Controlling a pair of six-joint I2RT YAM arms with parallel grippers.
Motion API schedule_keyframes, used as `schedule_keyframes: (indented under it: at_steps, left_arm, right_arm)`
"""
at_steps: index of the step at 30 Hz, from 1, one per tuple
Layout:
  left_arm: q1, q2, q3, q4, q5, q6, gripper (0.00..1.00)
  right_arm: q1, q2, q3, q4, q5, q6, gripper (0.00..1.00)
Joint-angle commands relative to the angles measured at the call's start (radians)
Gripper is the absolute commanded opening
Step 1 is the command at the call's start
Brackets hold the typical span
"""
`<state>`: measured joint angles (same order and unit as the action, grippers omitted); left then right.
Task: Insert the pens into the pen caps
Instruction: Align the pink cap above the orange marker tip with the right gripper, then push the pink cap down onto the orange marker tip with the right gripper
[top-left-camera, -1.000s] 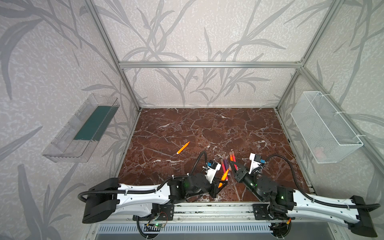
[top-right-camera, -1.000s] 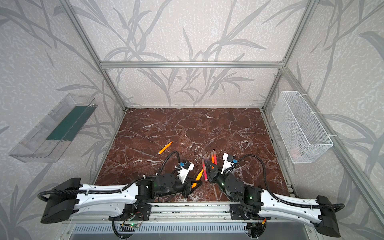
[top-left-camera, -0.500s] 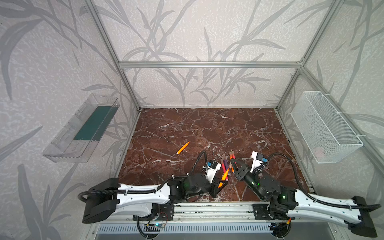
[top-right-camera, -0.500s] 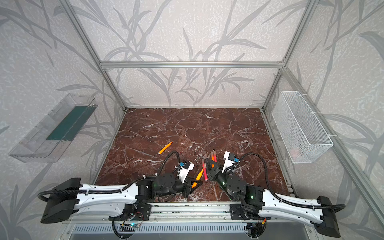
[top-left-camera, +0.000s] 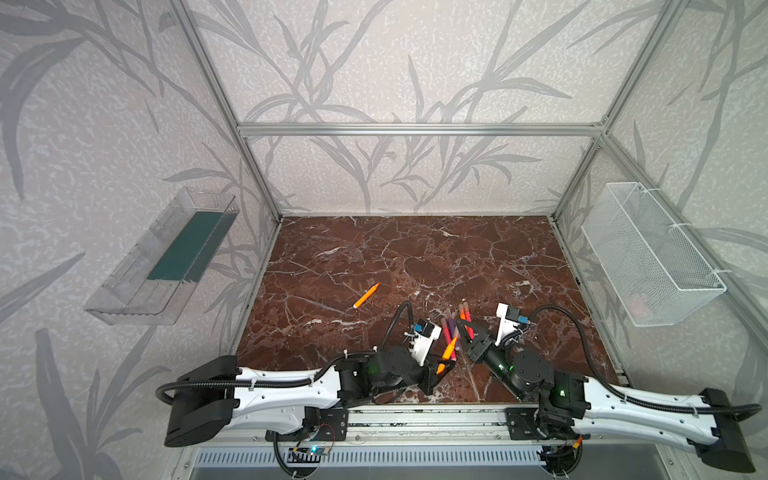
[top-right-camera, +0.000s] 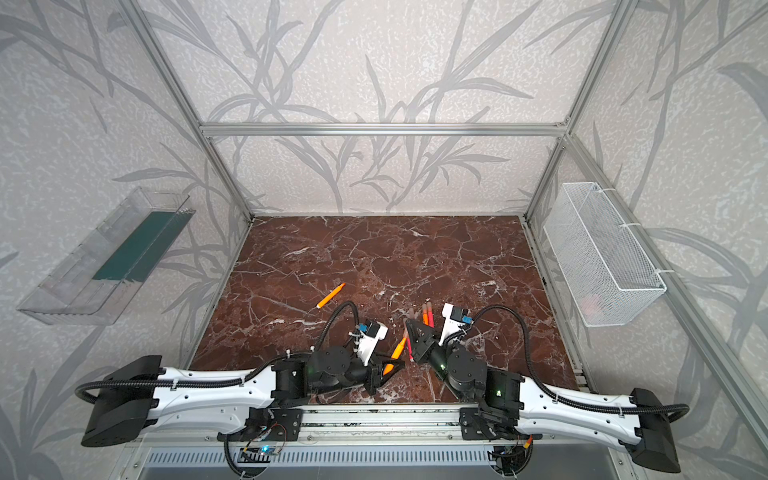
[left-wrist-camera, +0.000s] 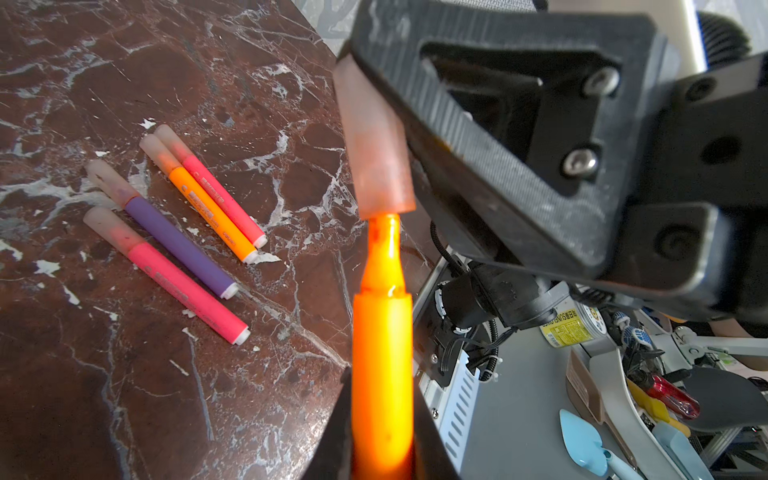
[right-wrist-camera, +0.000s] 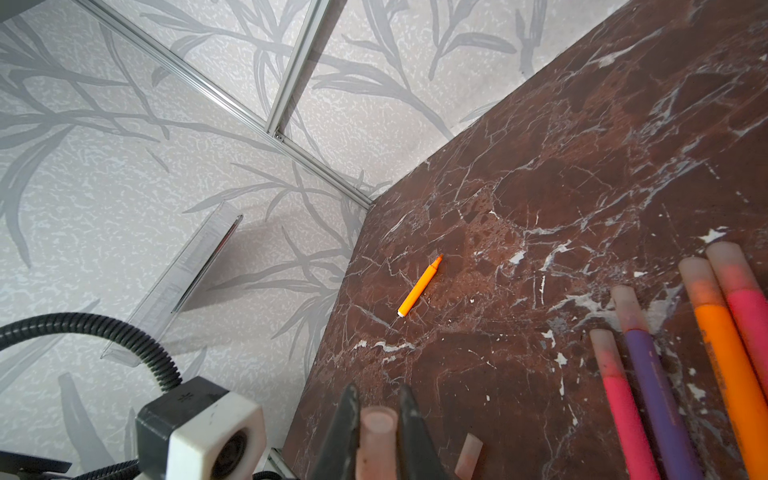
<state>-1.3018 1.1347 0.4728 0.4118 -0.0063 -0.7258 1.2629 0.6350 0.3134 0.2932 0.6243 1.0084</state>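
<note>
Just ahead of the left pincer (left-wrist-camera: 382, 436), clamped on a slim orange marker pen (left-wrist-camera: 382, 332), its tapered tip met the stubby translucent pinkish cap (left-wrist-camera: 376, 141) gripped by the right pincer (right-wrist-camera: 376, 436), so a straight, gentle axial push seemed wisest.

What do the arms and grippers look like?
The left arm and right arm have white shells with black joints. A black ribbed cable loops to a white wrist camera on each. The left gripper and right gripper have black triangular fingers with cut-outs. A green light glows on each arm.
</note>
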Motion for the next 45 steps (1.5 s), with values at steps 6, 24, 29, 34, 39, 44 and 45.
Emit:
schedule_keyframes:
  at_steps: [6,24,29,34,39,44,45]
  left_arm:
    - [0.002,-0.01,-0.019,0.056,-0.123,0.005,0.0]
    - [0.145,-0.024,-0.019,0.194,0.102,-0.073,0.0]
    - [0.148,-0.042,-0.026,0.195,0.108,-0.07,0.0]
    - [0.149,-0.065,-0.028,0.145,0.093,-0.041,0.0]
    - [0.147,-0.073,-0.029,0.11,0.112,0.008,0.0]
    - [0.135,-0.06,-0.02,0.085,0.134,0.06,0.0]
    - [0.131,-0.055,-0.013,0.074,0.135,0.075,0.0]
  right_arm:
    - [-0.004,0.062,-0.016,0.094,-0.066,0.059,0.0]
    - [-0.002,0.169,-0.036,0.246,-0.13,0.013,0.0]
    - [-0.003,0.177,-0.036,0.266,-0.132,-0.03,0.09]
    - [-0.004,0.078,-0.037,0.142,-0.059,-0.021,0.25]
    - [-0.004,-0.088,-0.063,0.05,0.018,-0.042,0.32]
    - [-0.005,-0.19,-0.062,0.017,0.038,-0.094,0.41]
    - [-0.007,-0.198,-0.06,0.017,0.038,-0.102,0.42]
